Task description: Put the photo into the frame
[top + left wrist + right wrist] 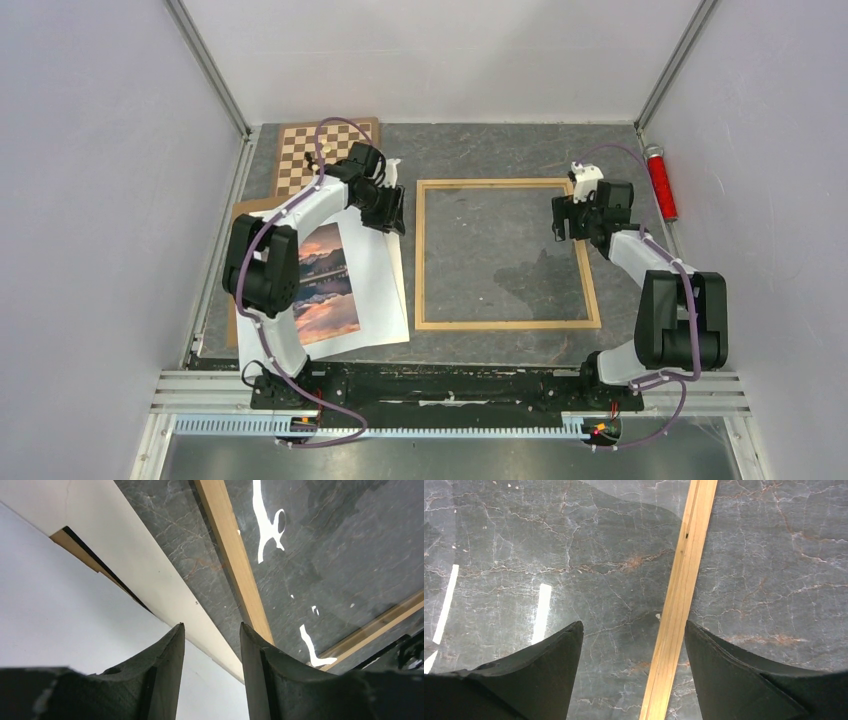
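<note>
Nearest of all, the black mounting bar (450, 385) runs along the near edge of the dark, stone-patterned table (500, 150), with one arm rising from each end. The left arm bends far and right over a white sheet (385, 290); the photo (325, 285) lies face up on that sheet, tilted a little, its left edge hidden behind the arm's elbow; it is left of the frame (505, 325) and wholly outside it. A brown backing board (250, 208) shows from under the sheet's far left corner; a chessboard (300, 150) lies beyond it at the far left.

The frame lies flat in the middle of the table; its pane throws back white glints in the wrist views. The left gripper (395, 213) hangs over the sheet's far right corner, just left of the frame's left side; its jaws stand partly apart with nothing clamped between them, and the sheet's edge and bare table show through the gap. The right gripper (563, 228) is above the frame's right side, towards its far corner; its jaws are spread wide, one on either side of the wooden strip; whether they touch it I cannot tell. A red cylinder (660, 183) lies at the far right by the wall, apart from the frame.
</note>
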